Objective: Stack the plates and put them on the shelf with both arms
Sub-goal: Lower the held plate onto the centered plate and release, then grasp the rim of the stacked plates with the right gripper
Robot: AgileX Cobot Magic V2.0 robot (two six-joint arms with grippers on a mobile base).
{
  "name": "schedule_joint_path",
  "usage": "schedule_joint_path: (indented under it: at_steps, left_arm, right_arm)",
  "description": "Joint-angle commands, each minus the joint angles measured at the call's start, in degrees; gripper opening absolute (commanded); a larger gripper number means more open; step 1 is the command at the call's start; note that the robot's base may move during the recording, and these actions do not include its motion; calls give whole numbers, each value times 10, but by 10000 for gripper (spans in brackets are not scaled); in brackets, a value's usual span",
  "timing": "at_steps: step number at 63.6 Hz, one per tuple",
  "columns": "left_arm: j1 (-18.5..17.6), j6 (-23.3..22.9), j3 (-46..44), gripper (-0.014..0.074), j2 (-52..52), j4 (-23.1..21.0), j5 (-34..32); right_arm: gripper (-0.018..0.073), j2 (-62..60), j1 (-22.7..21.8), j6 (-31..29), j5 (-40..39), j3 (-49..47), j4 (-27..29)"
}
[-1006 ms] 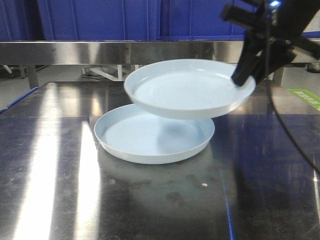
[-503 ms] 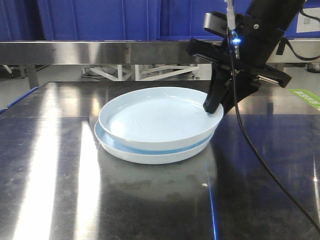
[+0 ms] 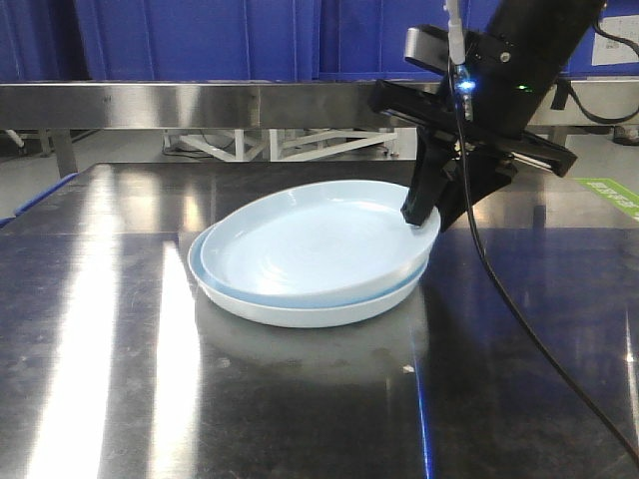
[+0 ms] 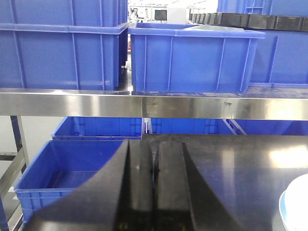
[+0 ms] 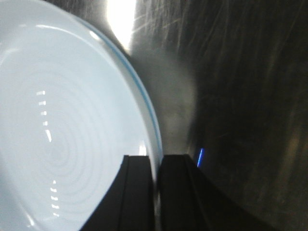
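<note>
Front view
Surface: dark, glossy steel counter [image 3: 120, 379] with streaks of glare; behind its far edge is the shelf [image 3: 200, 103], a steel rail carrying blue crates [image 3: 200, 40].
Plates: the bottom plate [image 3: 300, 311] lies flat mid-counter, toward the far edge. The top plate [image 3: 310, 244] sits in it, left side down and right side raised a little.
Right arm: reaches down from the upper right. The right gripper [image 3: 421, 218] has narrow jaws clamped on the top plate's right rim, and a cable [image 3: 519, 319] trails toward the near right corner.
Open room: bare counter to the left, right and near side of the plates.

Left wrist view
Room: shelf [image 4: 144, 103] straight ahead, with crates [image 4: 192, 57] on it and another crate [image 4: 67, 168] low beyond the counter's edge.
Left gripper [image 4: 154, 187]: level, with jaws pressed together and nothing between them.
Plates [image 4: 296, 204]: a pale sliver of rim at the lower right, well apart from the jaws. Which plate it is cannot be told.

Right wrist view
Surface: scratched counter [image 5: 240, 96] to the right.
Right gripper [image 5: 156, 192]: jaws narrow, with the top plate's [image 5: 62, 120] rim between them.
</note>
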Motion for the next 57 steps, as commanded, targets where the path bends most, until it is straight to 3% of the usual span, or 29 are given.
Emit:
schedule_joint_path:
  at_steps: [1, 9, 57]
  left_arm:
    - [-4, -3, -20, 80, 3, -5, -50]
    - [-4, -3, -20, 80, 3, -5, -50]
    - [-4, -3, -20, 80, 3, -5, -50]
  right_arm:
    - [238, -31, 2, 0, -16, -18, 15]
    - [279, -29, 4, 0, -15, -18, 10]
    - [326, -27, 4, 0, -19, 3, -16]
